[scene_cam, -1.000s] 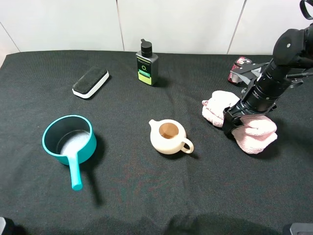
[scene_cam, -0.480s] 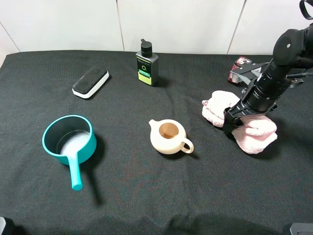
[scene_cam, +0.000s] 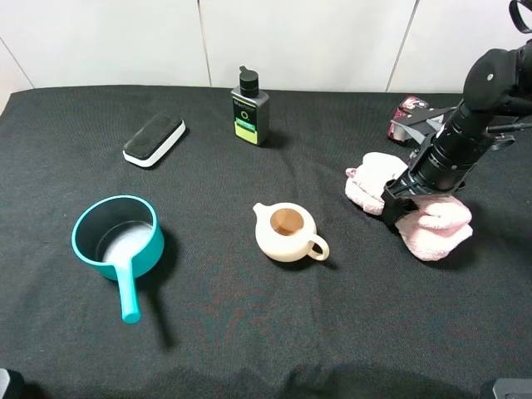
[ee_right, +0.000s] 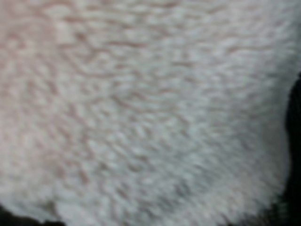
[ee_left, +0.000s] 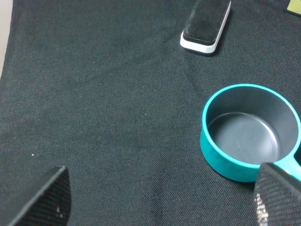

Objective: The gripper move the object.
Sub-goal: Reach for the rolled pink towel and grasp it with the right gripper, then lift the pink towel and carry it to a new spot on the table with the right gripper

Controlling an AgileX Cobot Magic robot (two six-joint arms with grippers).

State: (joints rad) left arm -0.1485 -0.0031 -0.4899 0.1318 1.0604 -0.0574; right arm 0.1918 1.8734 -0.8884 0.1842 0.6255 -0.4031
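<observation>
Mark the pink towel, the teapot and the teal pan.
pink towel (scene_cam: 436, 226), exterior high view, on its nearer lump.
teapot (scene_cam: 278, 243), exterior high view, on its front wall.
teal pan (ee_left: 229, 169), left wrist view, on its outer wall.

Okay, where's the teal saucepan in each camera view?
Exterior high: teal saucepan at lower left on the black cloth.
Left wrist: in view, nearer the camera than the black-and-white eraser.
Right wrist: not in it; pink towel fills the frame.
Shared landmark: that eraser, in exterior and left wrist views.

A table (scene_cam: 249, 332) draped in black woven cloth stands against a white panelled wall (scene_cam: 307, 41) with thin dark seams, under soft, even light.
</observation>
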